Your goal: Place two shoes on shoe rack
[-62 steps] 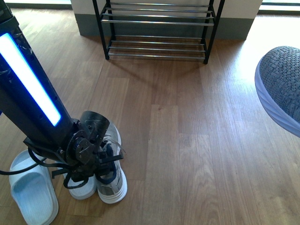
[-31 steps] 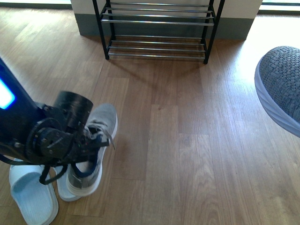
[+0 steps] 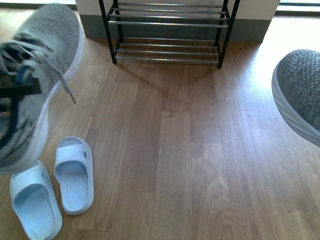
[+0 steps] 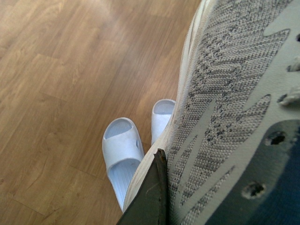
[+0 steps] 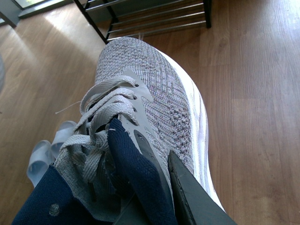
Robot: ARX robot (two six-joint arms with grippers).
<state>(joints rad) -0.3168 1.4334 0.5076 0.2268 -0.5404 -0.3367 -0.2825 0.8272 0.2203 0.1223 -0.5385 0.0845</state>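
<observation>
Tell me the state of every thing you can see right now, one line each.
Left arm's sneaker: held off the floor, gripped by the left fingers, blurred.
Right arm's sneaker: held in the air, gripped by the right fingers.
Slide sandals: lying side by side on the floor, soles down, untouched.
Shoe rack: standing on the floor, no shoe on the bars in view.
</observation>
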